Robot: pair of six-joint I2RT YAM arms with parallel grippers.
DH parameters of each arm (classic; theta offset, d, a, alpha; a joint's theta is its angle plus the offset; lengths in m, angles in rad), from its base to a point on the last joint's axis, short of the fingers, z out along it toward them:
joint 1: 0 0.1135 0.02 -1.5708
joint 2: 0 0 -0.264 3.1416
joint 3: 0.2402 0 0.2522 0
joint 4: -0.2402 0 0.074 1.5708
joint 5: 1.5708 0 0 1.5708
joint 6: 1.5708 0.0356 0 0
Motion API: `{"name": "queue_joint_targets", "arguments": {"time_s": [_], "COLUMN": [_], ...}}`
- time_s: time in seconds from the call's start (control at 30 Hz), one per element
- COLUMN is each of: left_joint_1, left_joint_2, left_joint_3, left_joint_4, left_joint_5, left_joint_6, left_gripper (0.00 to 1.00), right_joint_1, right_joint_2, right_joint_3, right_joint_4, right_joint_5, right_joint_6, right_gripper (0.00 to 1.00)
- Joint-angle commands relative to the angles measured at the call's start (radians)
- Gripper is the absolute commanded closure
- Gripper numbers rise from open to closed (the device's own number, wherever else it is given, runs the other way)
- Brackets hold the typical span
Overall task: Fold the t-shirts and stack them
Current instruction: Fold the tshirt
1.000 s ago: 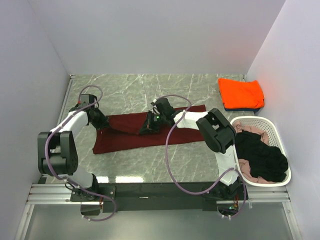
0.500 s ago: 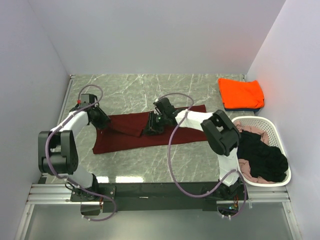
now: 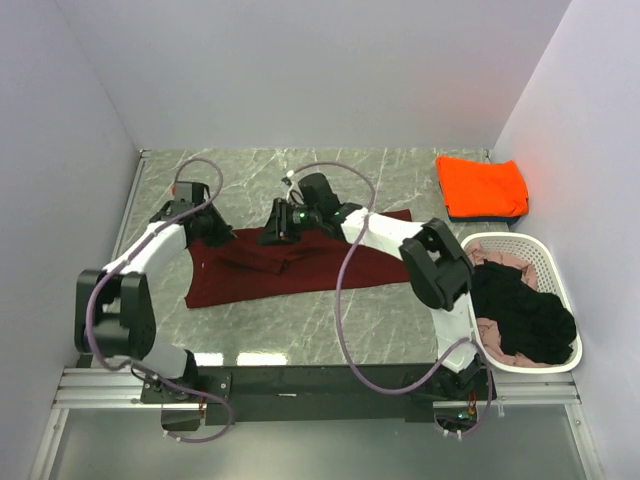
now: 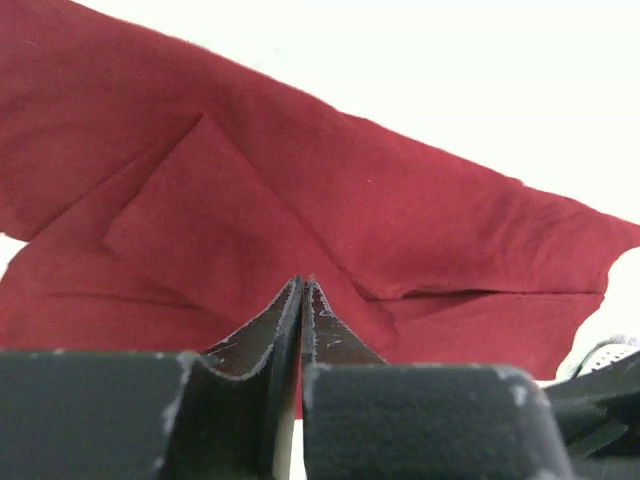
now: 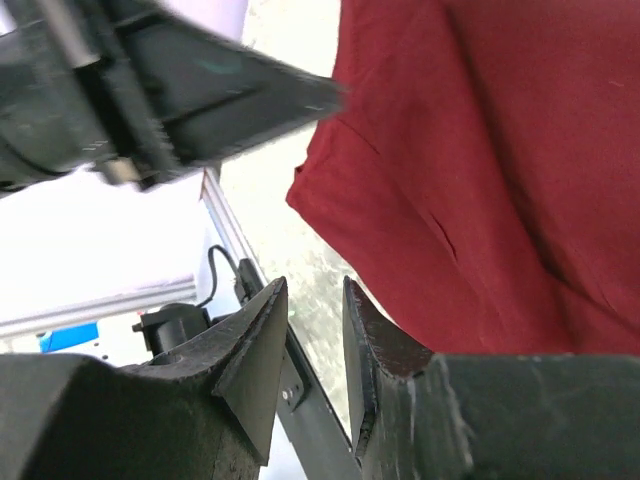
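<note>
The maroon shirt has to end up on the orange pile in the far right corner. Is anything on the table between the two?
Nothing visible does. Bare marble table separates the maroon t-shirt from the orange t-shirt. The white basket sits nearer the arms, off that line.

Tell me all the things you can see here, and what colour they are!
maroon t-shirt: one, dark red, spread across the middle of the table, partly folded
orange t-shirt: one, bright orange, folded, far right corner
dark blue t-shirt: one, only an edge shows under the orange one
black t-shirt: one heap, in the basket
pale pink t-shirt: at least one, in the basket, under the black
basket: one, white, right side
table: one, grey marble
cables: two, purple, one per arm
left gripper: black, shut, over the maroon t-shirt
right gripper: black, open, empty, near its far edge
</note>
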Motion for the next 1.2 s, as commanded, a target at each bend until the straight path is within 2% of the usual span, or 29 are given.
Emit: {"name": "queue_joint_targets", "arguments": {"time_s": [0.0, 0.2, 0.33, 0.47, 0.63, 0.7, 0.73, 0.8, 0.87, 0.93, 1.0, 1.17], "left_joint_1": [0.001, 0.001, 0.010, 0.017, 0.017, 0.017, 0.017, 0.017, 0.017, 0.016, 0.017, 0.016], "left_joint_2": [0.086, 0.264, 0.350, 0.369, 0.312, 0.282, 0.246, 0.217, 0.180, 0.141, 0.111, 0.051], "left_joint_3": [-0.008, 0.052, 0.058, 0.061, 0.126, 0.167, 0.181, 0.216, 0.244, 0.258, 0.238, 0.099], "left_joint_4": [0.088, 0.093, 0.087, 0.081, 0.027, -0.016, -0.030, -0.073, -0.108, -0.159, -0.180, -0.216], "left_joint_5": [0.036, -0.018, -0.037, -0.043, -0.069, -0.075, -0.080, -0.089, -0.124, -0.142, -0.144, -0.201], "left_joint_6": [-0.037, -0.055, -0.067, -0.068, -0.048, -0.034, -0.029, -0.014, -0.008, -0.009, -0.015, -0.058], "left_gripper": [0.92, 0.98, 0.99, 0.99, 0.93, 0.89, 0.84, 0.77, 0.75, 0.71, 0.67, 0.64], "right_joint_1": [0.010, -0.007, -0.050, -0.090, -0.125, -0.139, -0.151, -0.163, -0.180, -0.186, -0.189, -0.188], "right_joint_2": [0.094, 0.220, 0.254, 0.217, 0.077, 0.021, -0.035, -0.091, -0.160, -0.204, -0.221, -0.237], "right_joint_3": [0.047, 0.058, -0.049, -0.092, -0.117, -0.141, -0.166, -0.186, -0.216, -0.236, -0.239, -0.256], "right_joint_4": [0.099, 0.127, 0.213, 0.176, 0.004, -0.037, -0.086, -0.146, -0.223, -0.293, -0.364, -0.444], "right_joint_5": [-0.097, -0.130, -0.128, -0.113, -0.039, 0.020, 0.051, 0.172, 0.246, 0.394, 0.517, 0.623], "right_joint_6": [0.045, 0.056, 0.077, 0.018, -0.148, -0.212, -0.237, -0.309, -0.346, -0.386, -0.412, -0.412], "right_gripper": [0.64, 0.64, 0.65, 0.65, 0.65, 0.64, 0.64, 0.64, 0.62, 0.60, 0.59, 0.57]}}
